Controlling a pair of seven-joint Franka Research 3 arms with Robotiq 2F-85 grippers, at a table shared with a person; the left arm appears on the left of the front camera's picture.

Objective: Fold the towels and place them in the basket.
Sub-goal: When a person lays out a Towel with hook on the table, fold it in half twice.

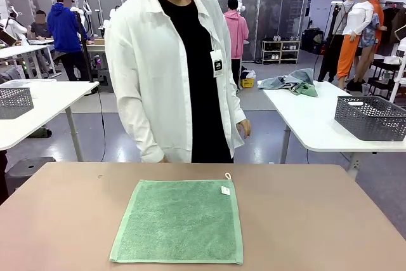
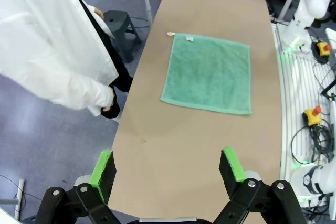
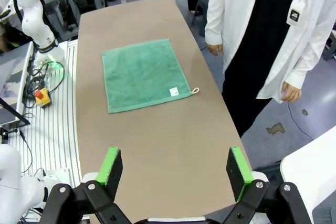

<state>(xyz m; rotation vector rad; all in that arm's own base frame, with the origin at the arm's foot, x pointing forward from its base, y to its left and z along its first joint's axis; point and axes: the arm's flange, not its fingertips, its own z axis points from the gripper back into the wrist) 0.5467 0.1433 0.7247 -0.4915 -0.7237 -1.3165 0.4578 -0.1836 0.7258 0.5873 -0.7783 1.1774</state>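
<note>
Left hand [image 2: 167, 157] and right hand [image 3: 174, 155] hover wide open, holding nothing; mint towel [image 1: 181, 220] lies flat, unfolded on the desk [image 1: 317, 220]; folding and stowing are not yet begun.

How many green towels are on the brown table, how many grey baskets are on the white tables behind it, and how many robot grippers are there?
Green towel: 1
Grey baskets: 2, the left basket and the right basket
Grippers: 2, the left gripper and the right gripper, both open
Total: 5
</note>
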